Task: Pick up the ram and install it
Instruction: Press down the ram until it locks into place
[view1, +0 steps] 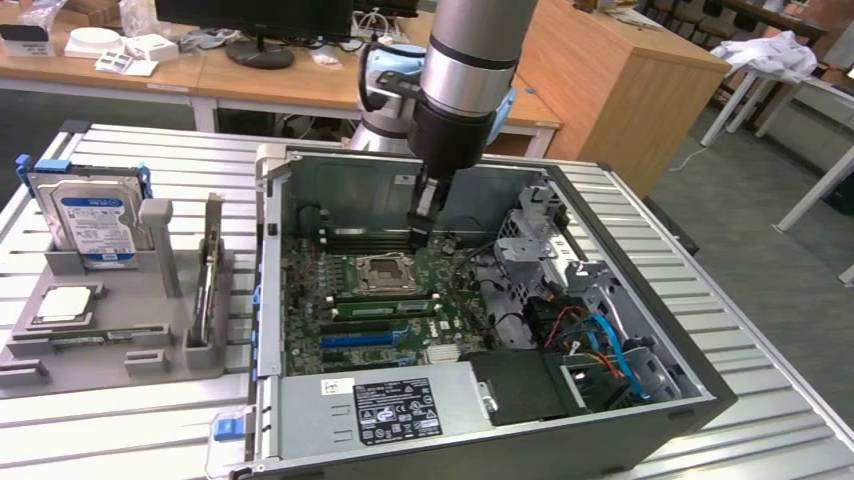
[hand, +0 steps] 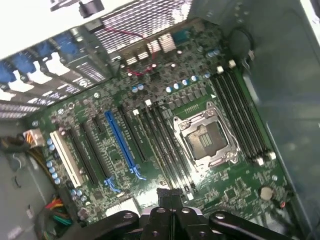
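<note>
Exterior view, slim green ram (view1: 384, 310) seated beside socket, gripper (view1: 419, 240) closed

Even, bright indoor light fills the exterior view, with soft, faint shadows. The ribbed silver metal desk (view1: 120, 420) shines pale in the lower left of the frame. The open grey metal computer case (view1: 694, 395) is darker inside, deepest at its lower right corner. The picture is slightly soft throughout.

In the wrist view, the upper left of the frame is blown out to white glare. The green motherboard (hand: 150, 125) is evenly lit but a little blurred. The black gripper (hand: 167, 197), at the bottom centre, is dark and out of focus.
</note>
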